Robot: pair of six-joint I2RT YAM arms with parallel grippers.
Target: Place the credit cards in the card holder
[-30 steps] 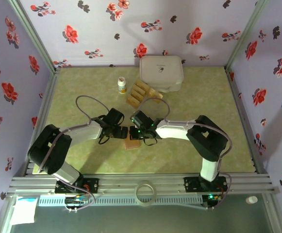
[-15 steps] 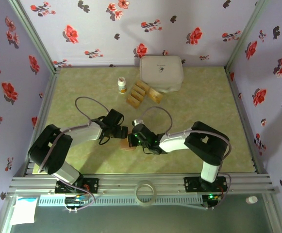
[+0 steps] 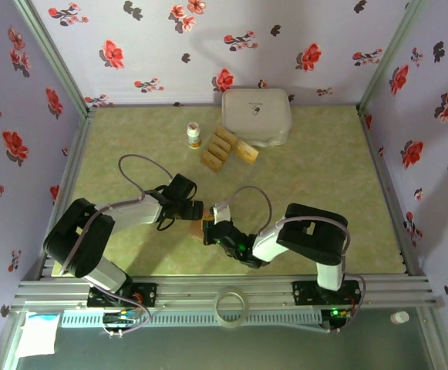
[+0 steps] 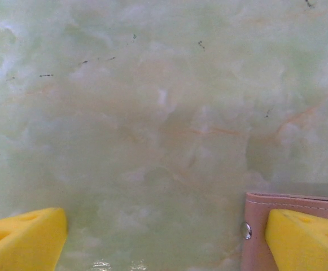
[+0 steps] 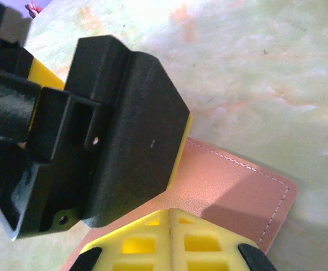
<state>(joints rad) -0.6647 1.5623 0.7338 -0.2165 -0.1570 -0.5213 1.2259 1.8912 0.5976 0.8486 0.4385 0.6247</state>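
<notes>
The card holder (image 3: 199, 230) lies flat and closed on the green table, pinkish-tan with white stitching. In the left wrist view my left gripper (image 4: 164, 231) is open, and its right finger (image 4: 305, 240) rests over the card holder's (image 4: 257, 226) snap edge. My left gripper (image 3: 196, 210) sits just behind the holder from above. My right gripper (image 5: 172, 223) is shut, with nothing between its yellow pads, and its tips rest on the holder's cover (image 5: 231, 186). Beside them stands the left gripper's black finger (image 5: 118, 141). The gold credit cards (image 3: 225, 148) lie fanned out far back.
A large white rounded box (image 3: 256, 116) stands at the back, right behind the cards. A small white bottle (image 3: 194, 136) stands left of them. A tape ring (image 3: 230, 302) lies on the near rail. Floral walls close in the table's left, right and far sides.
My right arm has folded back toward the near edge, sliding its shut gripper slightly that way onto the card holder. The left gripper has stayed put.
</notes>
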